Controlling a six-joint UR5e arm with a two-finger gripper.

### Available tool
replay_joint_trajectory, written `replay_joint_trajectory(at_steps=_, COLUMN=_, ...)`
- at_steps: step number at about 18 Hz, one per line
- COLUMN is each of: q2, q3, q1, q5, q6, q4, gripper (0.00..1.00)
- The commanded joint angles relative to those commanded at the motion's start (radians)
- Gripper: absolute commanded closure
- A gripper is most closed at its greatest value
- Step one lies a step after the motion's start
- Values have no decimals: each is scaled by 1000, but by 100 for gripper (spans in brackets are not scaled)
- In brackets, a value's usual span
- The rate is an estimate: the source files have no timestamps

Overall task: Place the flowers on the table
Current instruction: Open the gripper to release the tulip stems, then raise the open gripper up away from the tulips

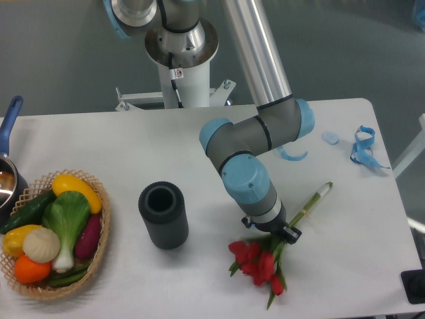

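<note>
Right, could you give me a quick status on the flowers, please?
Gripper low over the flowers' stems; jaws hidden. Flowers lie flat on the table. Dark cylinder stands clear to one side.

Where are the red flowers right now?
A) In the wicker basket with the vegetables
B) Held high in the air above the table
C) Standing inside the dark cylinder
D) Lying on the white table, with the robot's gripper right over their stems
D: the flowers lie flat on the table, stems running up to the right, with the gripper at their middle; the dark cylinder shows an empty mouth.
</note>
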Motion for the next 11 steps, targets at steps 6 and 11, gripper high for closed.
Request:
replay_joint_trajectory(at_steps=6, q2=133, q3=58, q1=35, q5=-43, q6=3, q4=-12, gripper=0)
replay_joint_trajectory(at_steps=11, q2=233, q3=84, q1=123, q5=-192, q6=92, q4=-119, gripper=0)
